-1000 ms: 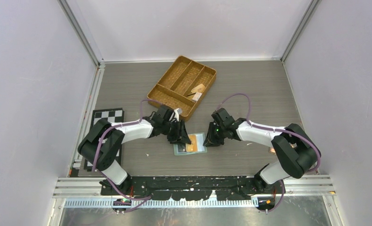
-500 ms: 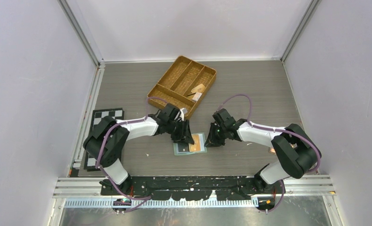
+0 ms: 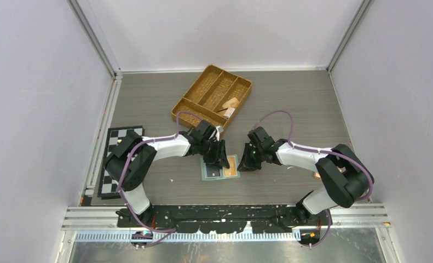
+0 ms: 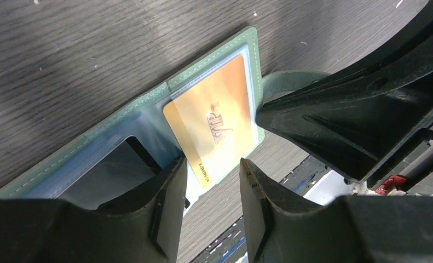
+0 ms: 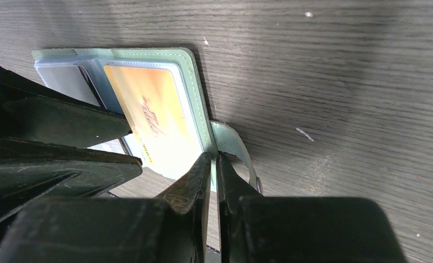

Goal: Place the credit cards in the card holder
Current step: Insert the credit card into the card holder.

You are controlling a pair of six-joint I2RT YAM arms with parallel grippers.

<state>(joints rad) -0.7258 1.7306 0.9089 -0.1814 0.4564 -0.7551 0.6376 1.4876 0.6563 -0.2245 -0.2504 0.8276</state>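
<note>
On the table (image 3: 312,109), found the card holder (image 5: 148,53) open, gold credit card (image 4: 217,123) partway in its right pocket. Pinched its edge with the right hand (image 5: 214,159), likely against sliding; had the left hand (image 4: 211,164) spread astride the card.

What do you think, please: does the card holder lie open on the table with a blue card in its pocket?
Not quite: the card in its pocket is golden-orange, not blue; the left wrist view shows it. The card holder does lie open on the table.
</note>
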